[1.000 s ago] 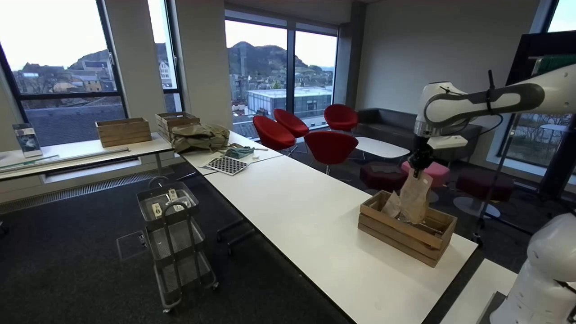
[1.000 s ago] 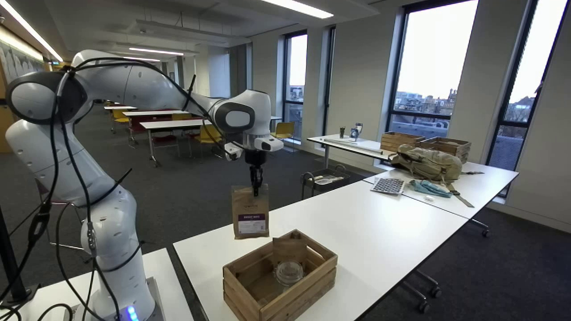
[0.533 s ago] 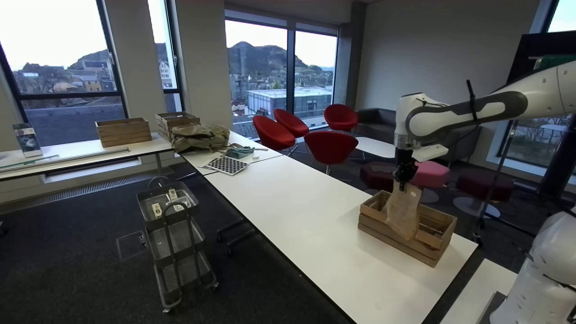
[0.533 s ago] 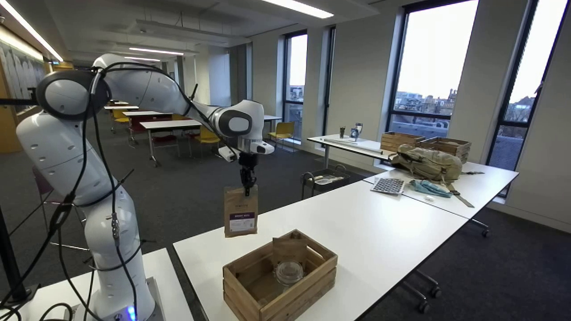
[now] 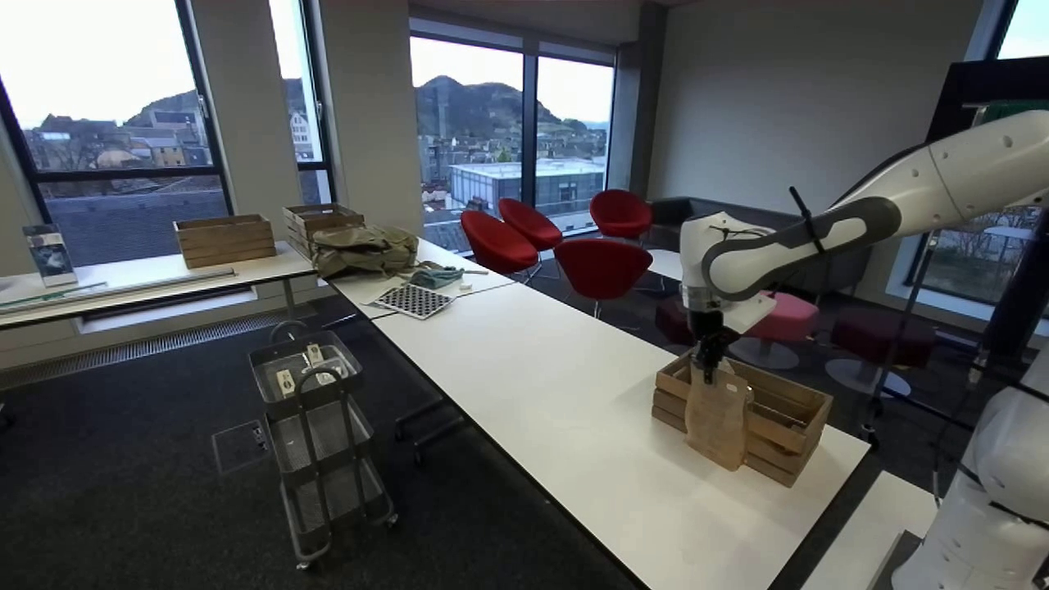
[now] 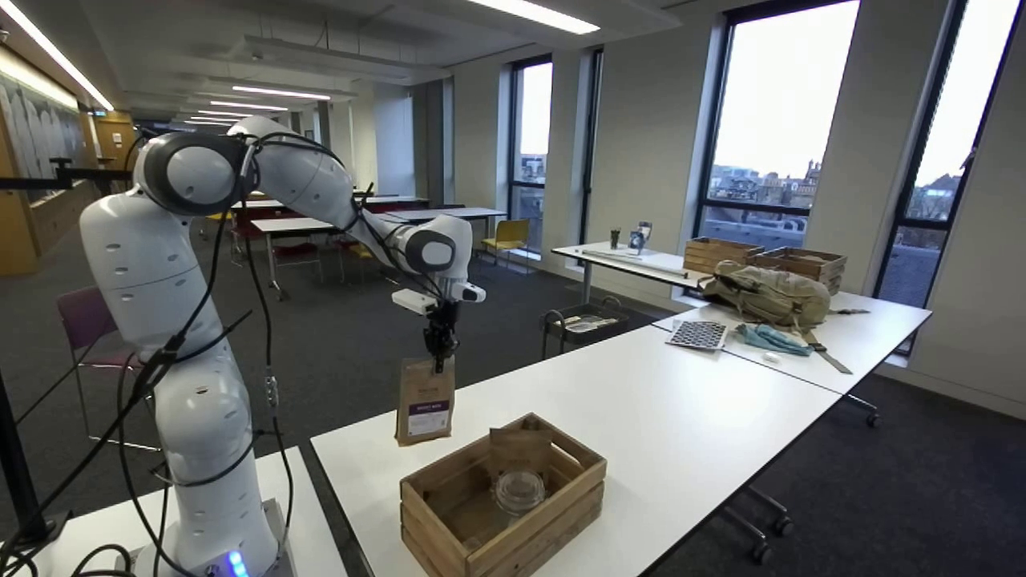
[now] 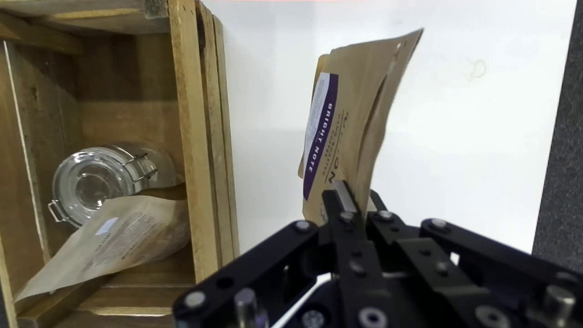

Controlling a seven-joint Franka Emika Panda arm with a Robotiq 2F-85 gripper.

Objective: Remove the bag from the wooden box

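In the wrist view, the wooden box (image 7: pixel 196 136) holds a glass jar (image 7: pixel 98 182) and, at the jar's six o'clock, another paper bag (image 7: pixel 123 241). Over the counter (image 7: pixel 460 136) at the box's three o'clock, the Bright Note bag (image 7: pixel 353 118) stretches toward twelve from the hand (image 7: pixel 359 202), which, nearly closed, pinches its top near one corner.

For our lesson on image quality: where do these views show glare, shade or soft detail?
In both exterior views, the windows burn out white near the top; in an exterior view, the ceiling light does too, and the bag has unreadable small print; in the wrist view, its "BRIGHT NOTE" reads clearly, the glass jar catches glints, and the wooden box is partly shaded inside.
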